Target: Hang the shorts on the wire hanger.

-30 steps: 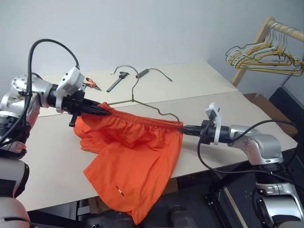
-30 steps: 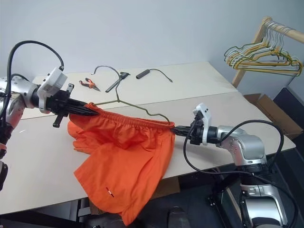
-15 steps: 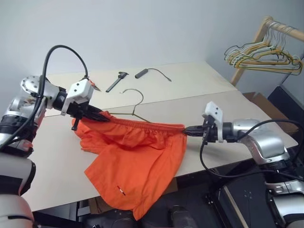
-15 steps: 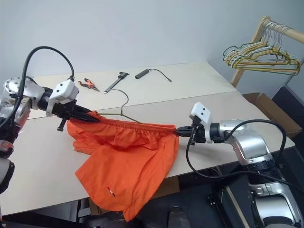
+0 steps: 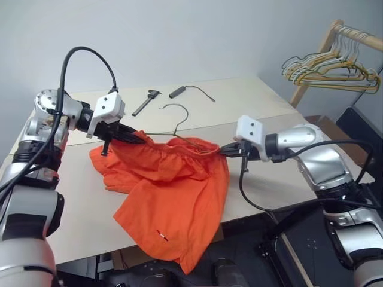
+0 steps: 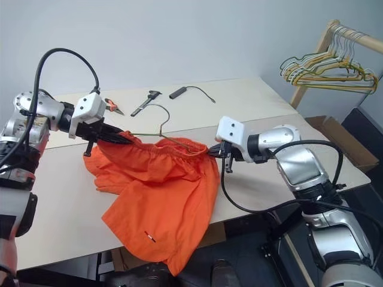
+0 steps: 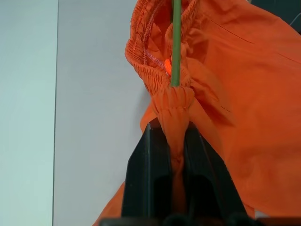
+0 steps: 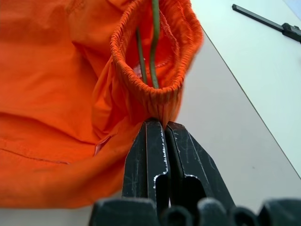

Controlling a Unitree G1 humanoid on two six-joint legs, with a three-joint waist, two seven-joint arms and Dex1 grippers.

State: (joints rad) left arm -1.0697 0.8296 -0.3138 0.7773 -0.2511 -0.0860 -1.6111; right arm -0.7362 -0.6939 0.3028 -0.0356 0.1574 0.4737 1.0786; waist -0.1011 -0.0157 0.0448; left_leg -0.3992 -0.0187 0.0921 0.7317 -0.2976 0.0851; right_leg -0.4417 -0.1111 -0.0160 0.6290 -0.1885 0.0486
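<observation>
Both the left gripper (image 5: 128,136) and right gripper (image 5: 222,150) pinch the soft orange shorts' (image 5: 170,197) gathered elastic waistband around the thin wire hanger (image 5: 179,122)

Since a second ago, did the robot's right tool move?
Yes. The right tool, still pinching the shorts, went left toward the left tool, farther from the table's right edge.

One pair of shorts (image 5: 173,197), one wire hanger (image 5: 178,122), two tools: left (image 5: 139,139), right (image 5: 222,151)
</observation>
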